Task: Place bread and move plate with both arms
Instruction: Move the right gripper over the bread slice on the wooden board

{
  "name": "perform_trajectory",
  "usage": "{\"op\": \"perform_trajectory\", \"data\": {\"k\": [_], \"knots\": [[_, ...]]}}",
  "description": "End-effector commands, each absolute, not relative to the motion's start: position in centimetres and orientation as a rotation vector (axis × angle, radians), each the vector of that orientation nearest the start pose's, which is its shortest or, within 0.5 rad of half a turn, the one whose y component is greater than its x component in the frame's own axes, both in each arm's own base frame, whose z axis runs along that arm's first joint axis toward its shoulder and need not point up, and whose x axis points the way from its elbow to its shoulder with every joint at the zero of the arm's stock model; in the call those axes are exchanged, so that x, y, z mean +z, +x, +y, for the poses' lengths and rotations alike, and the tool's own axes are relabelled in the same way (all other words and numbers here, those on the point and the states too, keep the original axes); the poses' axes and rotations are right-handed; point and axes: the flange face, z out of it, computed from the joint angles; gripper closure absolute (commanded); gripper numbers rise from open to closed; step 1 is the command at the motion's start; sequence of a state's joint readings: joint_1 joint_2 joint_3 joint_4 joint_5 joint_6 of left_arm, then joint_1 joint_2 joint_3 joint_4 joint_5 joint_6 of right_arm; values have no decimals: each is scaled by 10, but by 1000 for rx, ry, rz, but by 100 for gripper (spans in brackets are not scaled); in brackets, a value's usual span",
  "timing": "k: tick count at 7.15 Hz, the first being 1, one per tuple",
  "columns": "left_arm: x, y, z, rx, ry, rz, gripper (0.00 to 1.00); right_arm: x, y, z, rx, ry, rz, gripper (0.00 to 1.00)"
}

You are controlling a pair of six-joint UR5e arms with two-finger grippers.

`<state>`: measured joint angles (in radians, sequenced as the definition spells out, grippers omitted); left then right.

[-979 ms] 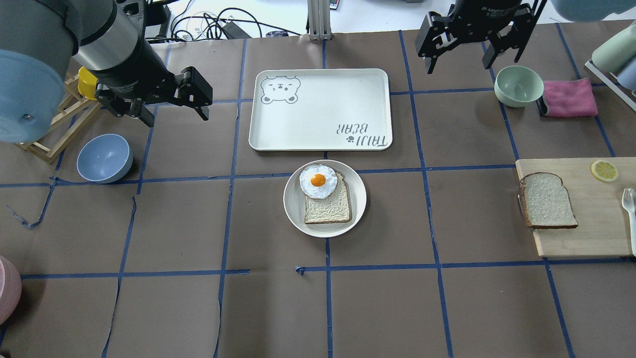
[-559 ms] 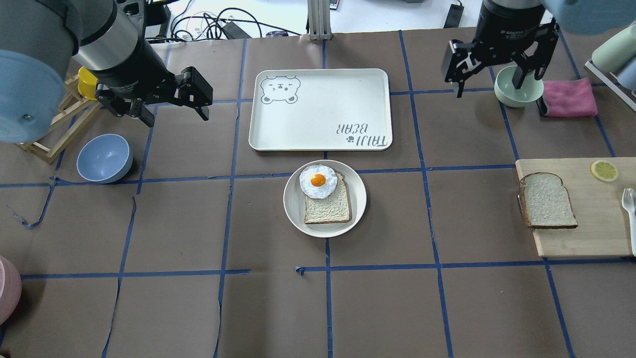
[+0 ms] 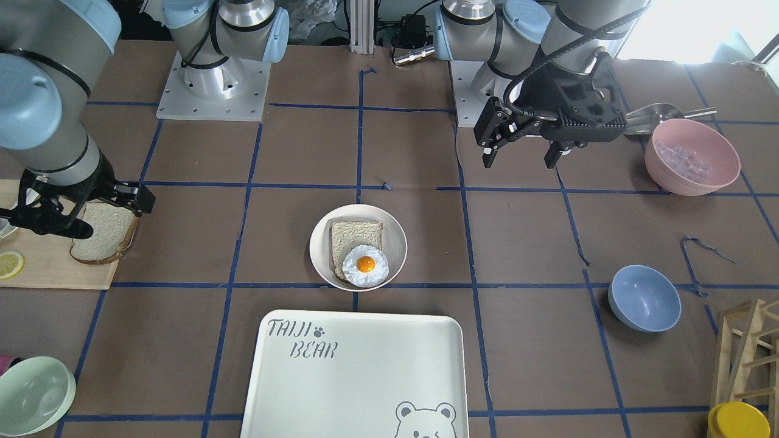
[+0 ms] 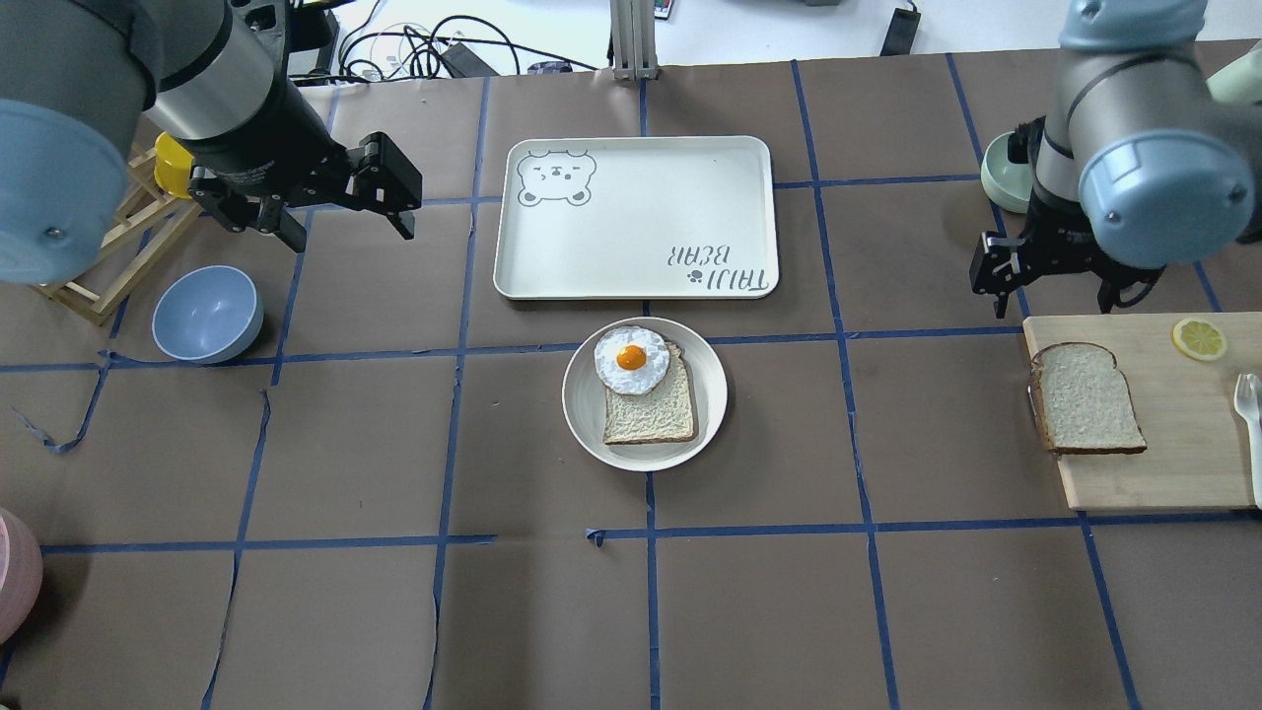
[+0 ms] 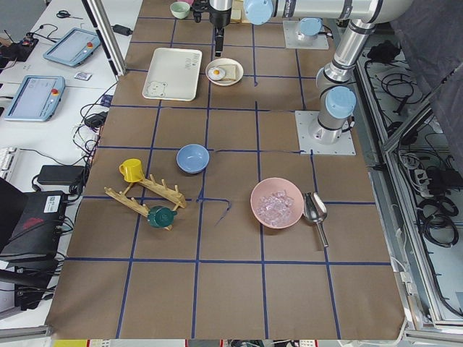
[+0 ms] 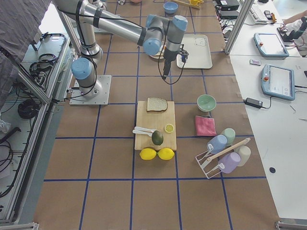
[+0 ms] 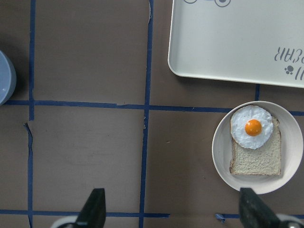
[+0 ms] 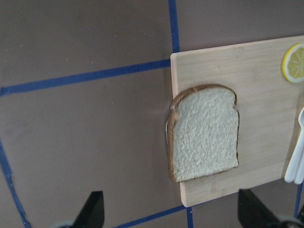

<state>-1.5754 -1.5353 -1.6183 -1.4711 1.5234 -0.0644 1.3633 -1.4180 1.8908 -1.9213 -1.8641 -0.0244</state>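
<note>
The bread (image 4: 1087,396) lies flat on a wooden cutting board (image 4: 1183,444) at the right; it also shows in the right wrist view (image 8: 204,133) and the front view (image 3: 103,240). The plate (image 4: 580,399) stands mid-table and holds a tan toast slice (image 4: 651,414) with a fried egg (image 4: 631,359) on it. My right gripper (image 4: 1050,296) is open and empty, in the air just beyond the board's far edge, above the bread's crust end. My left gripper (image 4: 350,237) is open and empty, high over the table left of the tray, well away from the plate.
A white bear-print tray (image 4: 636,217) lies just behind the plate. A blue bowl (image 4: 207,314) and a wooden rack (image 4: 108,247) are at the left. A green bowl (image 4: 1001,173) is behind my right arm. A lemon slice (image 4: 1199,338) and a white utensil (image 4: 1248,404) lie on the board.
My right arm has swung from the table's far edge toward me and now hangs by the cutting board's far edge, gripper still open. My left arm has not moved.
</note>
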Motion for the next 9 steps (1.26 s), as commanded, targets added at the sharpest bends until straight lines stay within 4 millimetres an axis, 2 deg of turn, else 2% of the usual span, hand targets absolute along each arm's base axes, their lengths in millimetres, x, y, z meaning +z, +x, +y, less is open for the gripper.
{"op": "perform_trajectory", "data": {"k": [1, 4, 5, 7, 9], "knots": [[492, -140, -485, -139, -92, 3188, 0, 215, -4, -467, 174, 304, 3441, 0], [493, -140, -484, -139, -92, 3186, 0, 194, -13, -462, 260, 294, 3531, 2], [493, -140, -484, -139, -92, 3185, 0, 186, -17, -460, 309, 287, 3544, 11], [493, -140, -484, -139, -92, 3186, 0, 173, -30, -459, 380, 277, 3522, 19], [493, -140, -484, -139, -92, 3186, 0, 169, -33, -458, 410, 281, 3518, 39]]}}
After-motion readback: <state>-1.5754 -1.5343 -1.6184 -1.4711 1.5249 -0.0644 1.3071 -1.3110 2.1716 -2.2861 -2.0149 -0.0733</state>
